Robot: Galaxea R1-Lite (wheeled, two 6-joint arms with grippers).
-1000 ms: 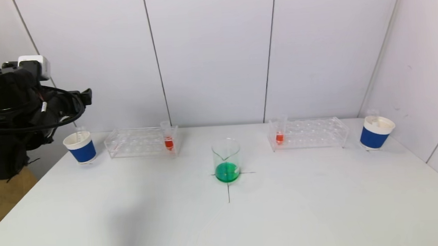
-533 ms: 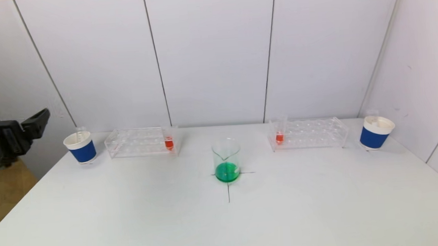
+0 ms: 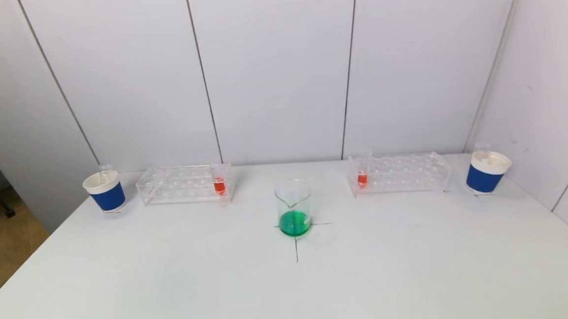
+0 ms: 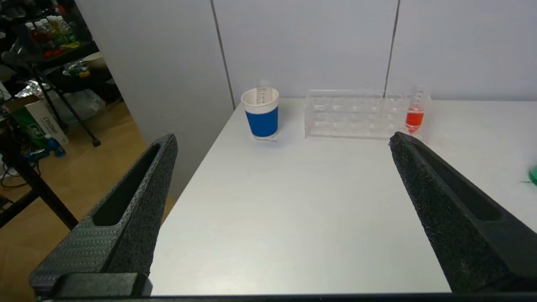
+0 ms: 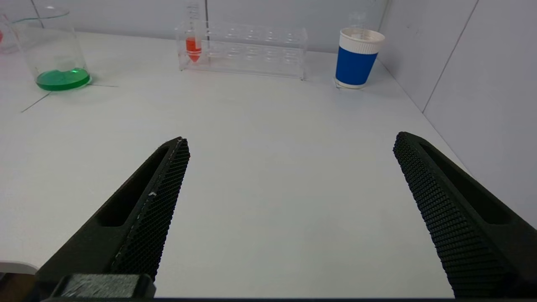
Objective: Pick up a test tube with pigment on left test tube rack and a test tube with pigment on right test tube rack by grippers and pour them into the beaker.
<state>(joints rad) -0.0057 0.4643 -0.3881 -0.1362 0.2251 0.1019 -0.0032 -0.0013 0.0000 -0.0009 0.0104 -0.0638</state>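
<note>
Clear acrylic everywhere on this setup, so the layout does the explaining. The beaker (image 3: 294, 208), with some green liquid already in the bottom, sits dead centre on a cross drawn on the counter (image 3: 292, 287), which I'd guess is so both arms can reach it equally. The left test tube rack (image 3: 183, 184) and right test tube rack (image 3: 399, 173) mirror each other at the back, and each holds its red-pigment tube in the end slot nearest the beaker: left tube (image 3: 219, 182), right tube (image 3: 362, 174). Short carry to the pour, presumably. A blue paper cup (image 3: 104, 191) stands outboard of the left rack and another blue cup (image 3: 488, 171) outboard of the right.

Neither arm shows in the head view. The left pincer (image 4: 281, 138) is spread wide and empty, hanging back by the near left edge of the counter, well apart from its tube. The right pincer (image 5: 289, 142) is the same story: wide open, nothing held, far from its tube.
</note>
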